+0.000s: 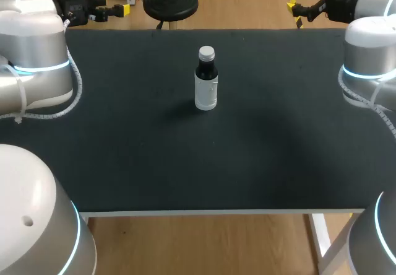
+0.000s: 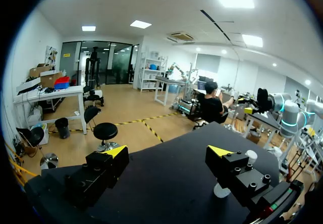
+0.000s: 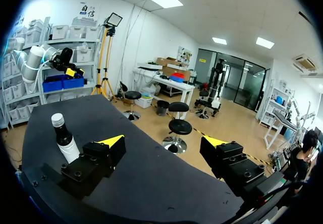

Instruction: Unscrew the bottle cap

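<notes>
A small bottle (image 1: pixel 206 83) stands upright near the middle of the black table (image 1: pixel 278 151); it has a white body, a dark neck and a pale cap (image 1: pixel 206 53). My left gripper (image 1: pixel 112 12) hangs open over the far left corner, well clear of the bottle. My right gripper (image 1: pixel 303 4) is open at the far right corner. In the left wrist view the gripper (image 2: pixel 168 153) holds nothing, and the bottle (image 2: pixel 251 156) peeks out from behind one finger. In the right wrist view the gripper (image 3: pixel 163 142) is also bare, with the bottle (image 3: pixel 63 138) off to its side.
Only the bottle stands on the black tabletop. The table's white front edge (image 1: pixel 216 212) runs across the near side. My left arm's links (image 1: pixel 34 58) and my right arm's links (image 1: pixel 371 58) hang over the table's two ends.
</notes>
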You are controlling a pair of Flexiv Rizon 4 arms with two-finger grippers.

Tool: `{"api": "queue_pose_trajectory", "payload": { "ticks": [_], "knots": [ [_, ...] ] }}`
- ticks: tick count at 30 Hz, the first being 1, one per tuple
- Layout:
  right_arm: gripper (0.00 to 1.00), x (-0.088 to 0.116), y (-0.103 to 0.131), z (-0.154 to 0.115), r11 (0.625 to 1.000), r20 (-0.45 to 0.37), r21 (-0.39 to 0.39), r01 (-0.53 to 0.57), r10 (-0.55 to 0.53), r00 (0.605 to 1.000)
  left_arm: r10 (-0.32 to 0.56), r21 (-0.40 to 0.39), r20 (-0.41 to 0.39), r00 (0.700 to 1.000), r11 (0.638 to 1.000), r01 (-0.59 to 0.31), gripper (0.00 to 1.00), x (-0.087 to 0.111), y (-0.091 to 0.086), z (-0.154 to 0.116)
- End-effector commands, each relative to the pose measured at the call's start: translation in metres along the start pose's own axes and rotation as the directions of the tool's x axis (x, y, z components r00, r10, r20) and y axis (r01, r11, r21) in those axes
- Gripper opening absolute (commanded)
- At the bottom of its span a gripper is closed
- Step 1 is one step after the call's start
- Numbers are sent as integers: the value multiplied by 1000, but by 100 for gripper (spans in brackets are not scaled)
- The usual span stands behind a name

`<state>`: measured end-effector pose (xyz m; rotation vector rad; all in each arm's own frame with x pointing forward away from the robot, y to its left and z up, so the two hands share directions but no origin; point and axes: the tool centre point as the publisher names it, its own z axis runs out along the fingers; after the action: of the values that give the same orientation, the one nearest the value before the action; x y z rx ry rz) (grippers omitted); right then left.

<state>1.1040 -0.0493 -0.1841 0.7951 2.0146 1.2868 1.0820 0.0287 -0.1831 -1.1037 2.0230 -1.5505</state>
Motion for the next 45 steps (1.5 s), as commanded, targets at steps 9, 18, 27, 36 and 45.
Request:
{"api": "queue_pose_trajectory", "payload": {
  "ticks": [9, 18, 27, 36, 45],
  "knots": [
    [100, 0, 0, 0, 1000, -1, -1, 0, 0, 1000, -1, -5, -4, 1000, 1000, 1, 100, -1, -1, 0],
    [100, 0, 0, 0, 1000, -1, -1, 0, 0, 1000, 37, 7, -43, 998, 999, -37, 100, 4, 0, 2],
    [100, 0, 0, 0, 1000, -1, -1, 0, 0, 1000, 196, 35, -291, 936, 980, -195, 100, 17, 6, 11],
    [100, 0, 0, 0, 1000, -1, -1, 0, 0, 1000, 341, 150, -490, 802, 939, -308, 100, 26, 23, 16],
    [100, 0, 0, 0, 1000, -1, -1, 0, 0, 1000, 344, 235, -640, 687, 939, -251, 100, 38, 44, 32]
  ]
}}
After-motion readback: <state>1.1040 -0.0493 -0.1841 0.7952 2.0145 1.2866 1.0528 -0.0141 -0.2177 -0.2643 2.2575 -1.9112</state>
